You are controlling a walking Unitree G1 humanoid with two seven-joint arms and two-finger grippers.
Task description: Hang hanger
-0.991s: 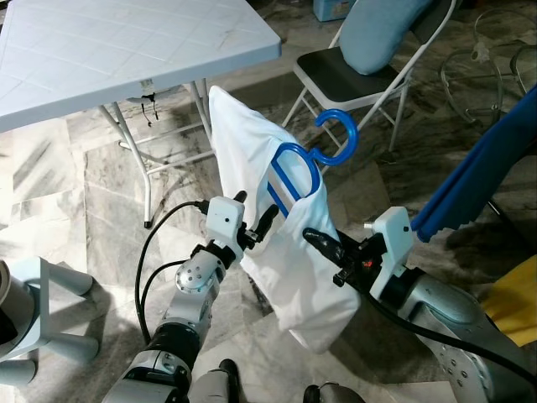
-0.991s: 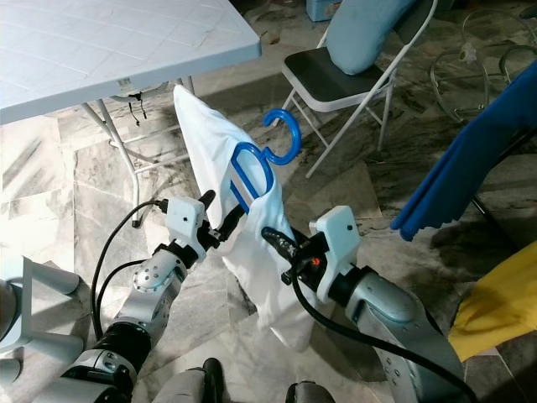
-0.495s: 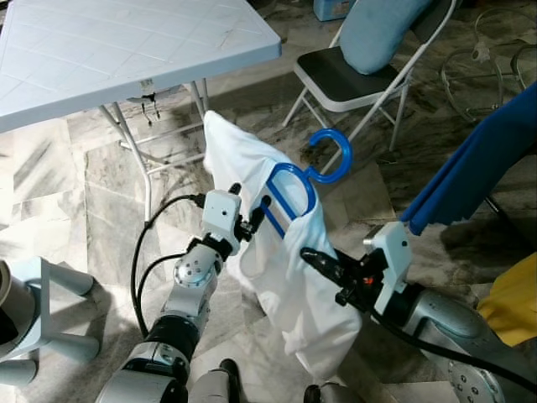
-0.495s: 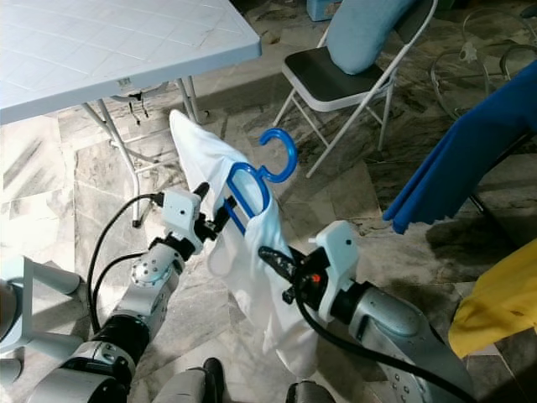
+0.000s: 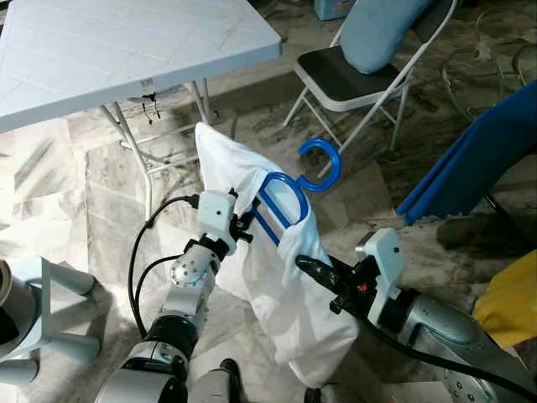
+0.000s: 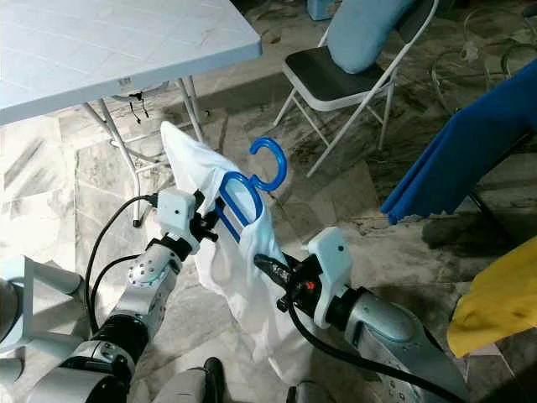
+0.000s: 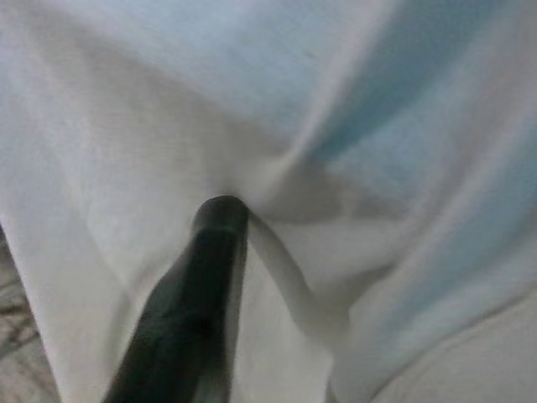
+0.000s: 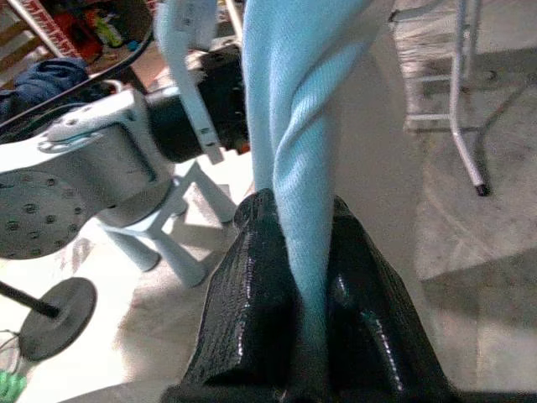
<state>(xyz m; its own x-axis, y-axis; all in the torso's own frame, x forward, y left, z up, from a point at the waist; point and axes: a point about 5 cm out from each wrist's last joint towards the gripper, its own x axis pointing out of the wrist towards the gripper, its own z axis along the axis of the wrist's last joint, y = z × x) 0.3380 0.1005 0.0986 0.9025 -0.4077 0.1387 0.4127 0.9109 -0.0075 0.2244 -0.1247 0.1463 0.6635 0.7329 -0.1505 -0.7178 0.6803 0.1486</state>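
A blue plastic hanger (image 5: 277, 201) with its hook (image 5: 323, 162) tilted to the right sits inside the neck of a white shirt (image 5: 289, 294). The shirt hangs in the air between my two arms, above the marble floor. My left gripper (image 5: 244, 227) is pressed into the shirt's left side next to the hanger's arm; the left wrist view shows one black finger (image 7: 197, 285) sunk into white cloth (image 7: 361, 168). My right gripper (image 5: 309, 267) is shut on a fold of the shirt lower down, and the cloth (image 8: 294, 151) runs between its pads (image 8: 252, 277).
A white folding table (image 5: 126, 50) stands at the back left, its legs close behind the shirt. A folding chair (image 5: 336, 80) with a light blue cushion is at the back right. Blue cloth (image 5: 478, 159) and yellow cloth (image 5: 512, 302) hang at right. A pale stool (image 5: 42, 311) is at left.
My right arm has carried the shirt and hanger to the left and a little lower. The hook has dropped away from the chair. My right grip is unchanged.
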